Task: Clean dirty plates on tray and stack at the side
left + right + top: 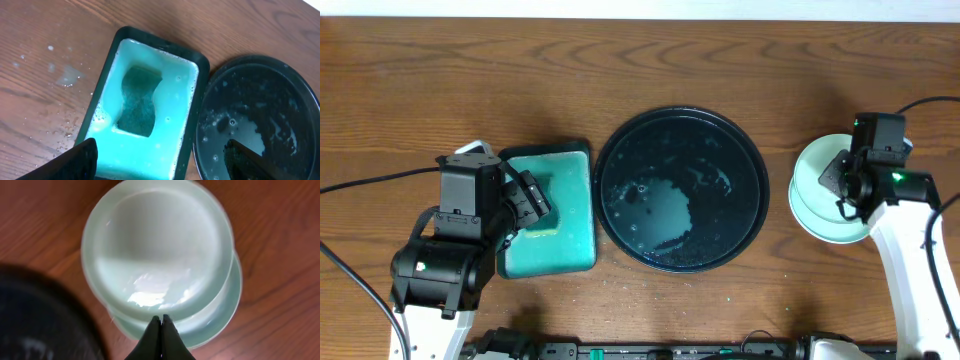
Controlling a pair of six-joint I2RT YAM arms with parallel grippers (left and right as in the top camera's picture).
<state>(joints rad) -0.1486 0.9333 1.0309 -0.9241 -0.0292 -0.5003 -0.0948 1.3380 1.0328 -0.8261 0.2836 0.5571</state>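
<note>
Brown wood-grain table (620,70) fills view, grain running 9 to 3 o'clock. Pale strip (640,6) along 12 o'clock edge. Light soft, even. White droplets (67,75) speckle wood.

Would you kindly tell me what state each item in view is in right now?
Black tray: no plates on it, wet with suds.
Plates: stacked on the table, slightly offset, looking clean.
Teal tray: full of foamy liquid.
Sponge: lying in that liquid.
Left hand: open, above the teal tray.
Right hand: shut, empty, over the stack's edge.
</note>
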